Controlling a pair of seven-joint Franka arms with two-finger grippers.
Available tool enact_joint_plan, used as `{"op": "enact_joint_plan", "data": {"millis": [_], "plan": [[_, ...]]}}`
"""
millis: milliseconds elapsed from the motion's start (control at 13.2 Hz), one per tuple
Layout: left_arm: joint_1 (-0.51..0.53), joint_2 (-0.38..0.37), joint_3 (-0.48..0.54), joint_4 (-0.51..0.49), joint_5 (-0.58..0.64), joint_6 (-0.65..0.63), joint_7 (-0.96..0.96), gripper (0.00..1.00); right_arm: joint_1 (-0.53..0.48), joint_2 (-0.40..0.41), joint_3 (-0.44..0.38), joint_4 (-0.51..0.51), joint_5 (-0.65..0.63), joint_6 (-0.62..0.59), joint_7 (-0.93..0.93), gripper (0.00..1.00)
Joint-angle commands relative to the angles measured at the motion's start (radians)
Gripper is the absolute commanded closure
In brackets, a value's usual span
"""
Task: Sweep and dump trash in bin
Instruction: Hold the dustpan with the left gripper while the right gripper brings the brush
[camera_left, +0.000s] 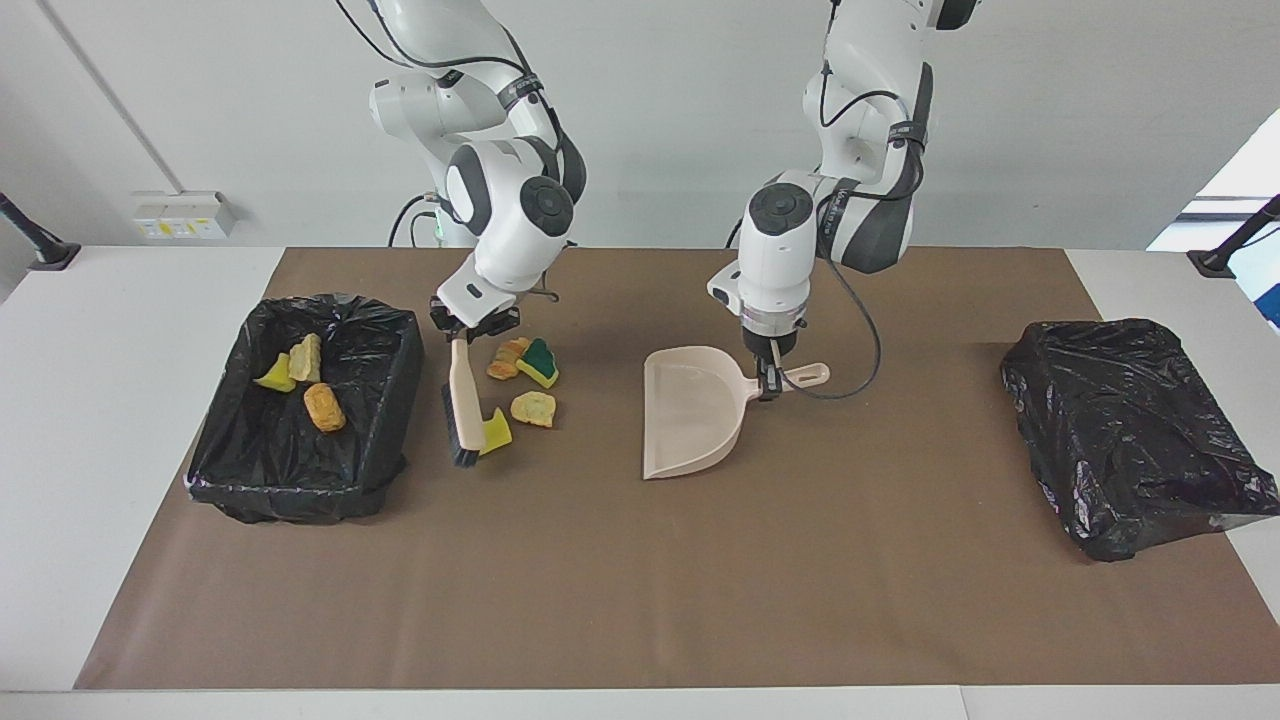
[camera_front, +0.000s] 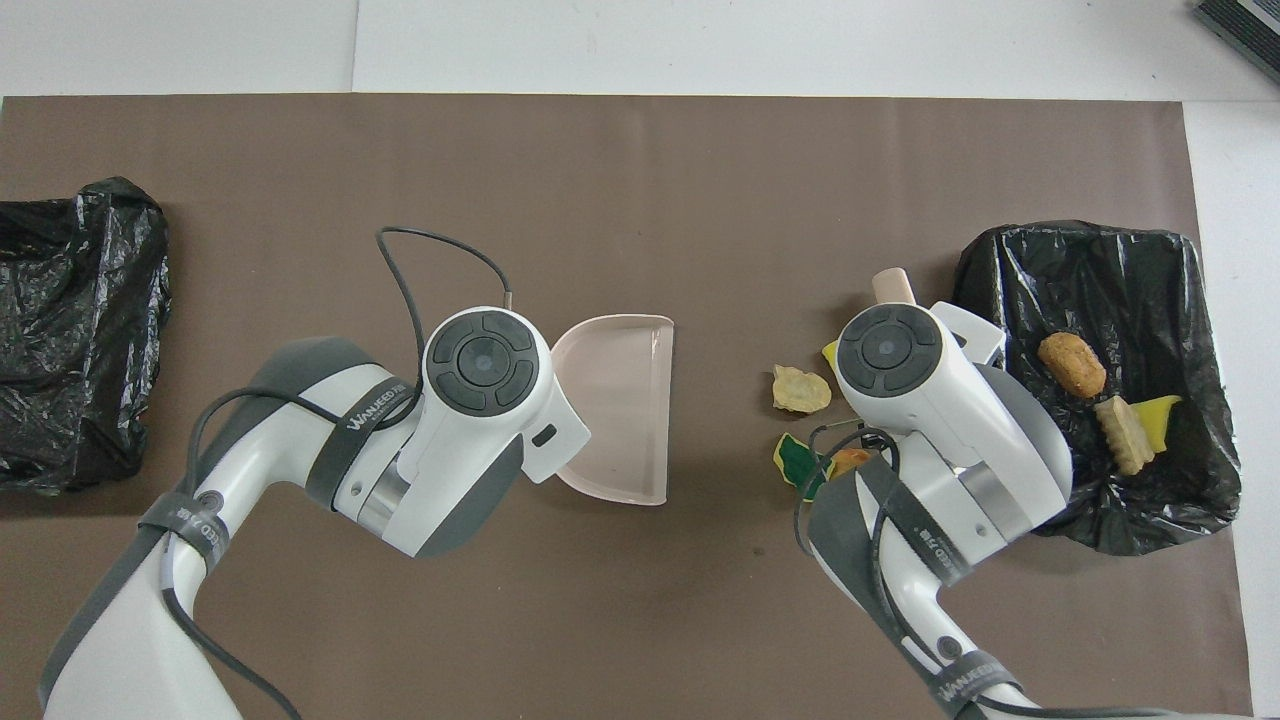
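The right hand (camera_left: 473, 325) is clamped on the beige handle of a brush (camera_left: 462, 398), its black bristles held near a yellow sponge chunk (camera_left: 497, 432) just beside the open, black-lined bin (camera_left: 395, 400). The left hand (camera_left: 768, 380) grips the handle of a smooth beige dustpan (camera_left: 690, 410) resting on the brown worktop (camera_left: 640, 600). From overhead the arms hide both hands and most of the brush. Four trash pieces (camera_left: 525, 385) lie loose; three lie in the bin. A second, crumpled black bag (camera_left: 1130, 430) sits at the left arm's end.

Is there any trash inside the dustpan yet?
No, the dustpan is bare inside, and four pieces of trash lie on the brown mat between it and the brush.
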Motion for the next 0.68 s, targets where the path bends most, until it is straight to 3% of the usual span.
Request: {"op": "enact_joint_plan", "data": {"millis": [0, 605], "plan": [[-0.028, -0.062, 0.007, -0.079, 0.02, -0.004, -0.074, 1.0, -0.02, 0.014, 0.017, -0.016, 0.085, 0.026, 0.013, 1.0], [-0.041, -0.101, 0.008, -0.142, 0.02, -0.009, -0.09, 1.0, 0.06, 0.071, 0.02, -0.007, 0.561, 0.145, -0.136, 1.0]]}}
